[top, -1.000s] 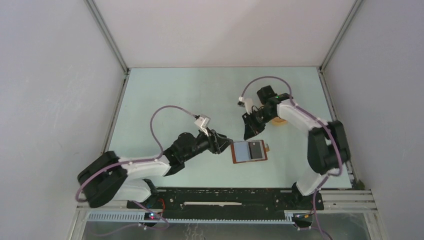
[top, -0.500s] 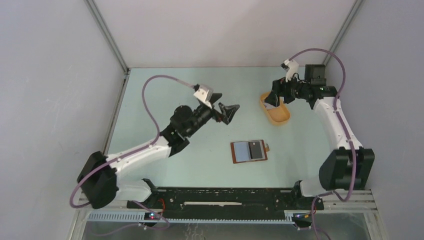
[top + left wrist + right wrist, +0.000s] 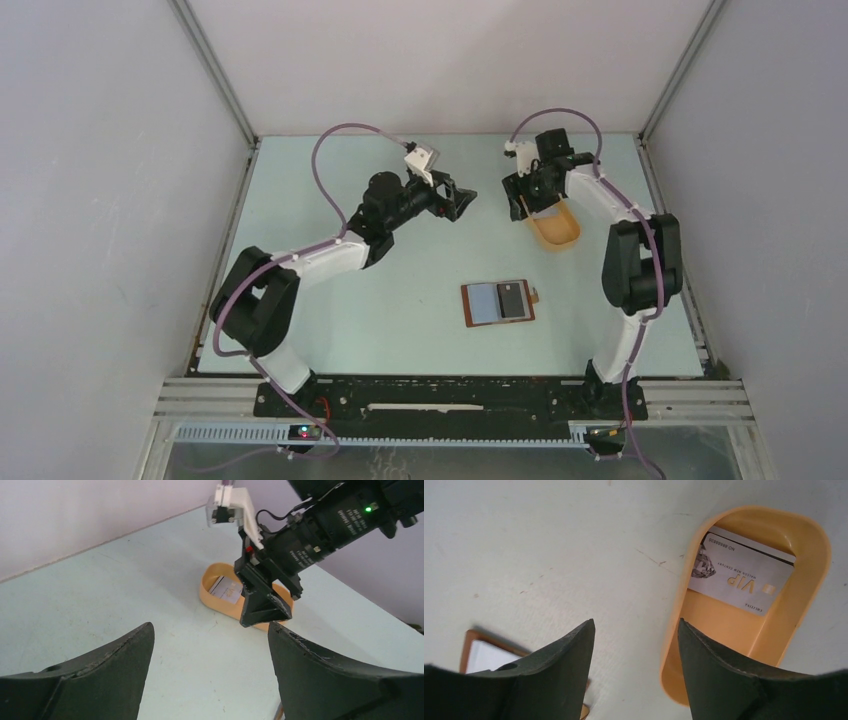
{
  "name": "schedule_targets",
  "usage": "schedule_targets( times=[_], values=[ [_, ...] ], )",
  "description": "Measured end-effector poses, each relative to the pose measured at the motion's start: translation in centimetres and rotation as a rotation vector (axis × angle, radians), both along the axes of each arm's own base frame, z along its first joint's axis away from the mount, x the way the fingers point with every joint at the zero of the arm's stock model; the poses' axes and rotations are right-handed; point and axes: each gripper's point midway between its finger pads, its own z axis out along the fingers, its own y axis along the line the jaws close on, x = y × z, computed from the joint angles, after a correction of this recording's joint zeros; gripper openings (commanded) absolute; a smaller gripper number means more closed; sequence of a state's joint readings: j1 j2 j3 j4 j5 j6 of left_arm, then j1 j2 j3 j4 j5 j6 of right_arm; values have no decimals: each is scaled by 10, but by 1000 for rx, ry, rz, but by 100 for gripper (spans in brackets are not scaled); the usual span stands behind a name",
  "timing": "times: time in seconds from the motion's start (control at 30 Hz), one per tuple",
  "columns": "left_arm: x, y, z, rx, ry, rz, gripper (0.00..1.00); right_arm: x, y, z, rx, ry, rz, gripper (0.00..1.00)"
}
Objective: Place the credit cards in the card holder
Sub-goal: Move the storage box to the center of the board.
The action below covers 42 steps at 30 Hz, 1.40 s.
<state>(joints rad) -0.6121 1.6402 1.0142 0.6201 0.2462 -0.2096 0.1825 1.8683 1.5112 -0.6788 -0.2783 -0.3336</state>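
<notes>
Presently: brown wallet [image 3: 498,302] lying open on tabletop [image 3: 350,300]; one pale card [image 3: 740,583] marked VIP in orange tray [image 3: 774,630]; left jaws and right jaws both spread wide, gripping nothing.

Readable text sits only on the credit card [image 3: 741,575] in the orange tray [image 3: 729,640], right wrist view, with the print upside down to the camera:
- big gold "VIP"
- small line beside it: "MAISON NEW CENTURY"
- corner number: "NO 88888888", digit count not certain
- one more tiny line at the card's edge, too small to read

Left wrist view: white print on the right arm's black motor housing [image 3: 345,522], blurred, illegible.
</notes>
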Motion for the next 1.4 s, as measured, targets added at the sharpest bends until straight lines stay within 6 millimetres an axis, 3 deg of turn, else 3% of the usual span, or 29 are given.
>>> schedule_targets(
  times=[0.37, 0.5, 0.67, 0.87, 1.13, 1.3, 1.4],
  values=[
    [5, 15, -12, -41, -11, -36, 86, 15, -19, -47, -187, 74, -22, 53],
    [8, 19, -8, -67, -18, -43, 85, 14, -22, -60, -217, 105, -8, 40],
    [7, 19, -4, -88, -23, -61, 84, 12, -22, -66, -244, 113, 36, 21],
    [2, 16, -7, -96, -25, -92, 83, 4, -12, -69, -289, 88, 151, 8],
    [-4, 18, -12, -104, -29, -111, 83, -34, 16, -69, -353, 46, 437, 8],
    [-5, 23, -17, -110, -27, -108, 83, -59, 27, -67, -391, 16, 636, 14],
    [-4, 24, -14, -121, -31, -106, 82, -71, 26, -66, -396, 10, 706, 25]
  ],
)
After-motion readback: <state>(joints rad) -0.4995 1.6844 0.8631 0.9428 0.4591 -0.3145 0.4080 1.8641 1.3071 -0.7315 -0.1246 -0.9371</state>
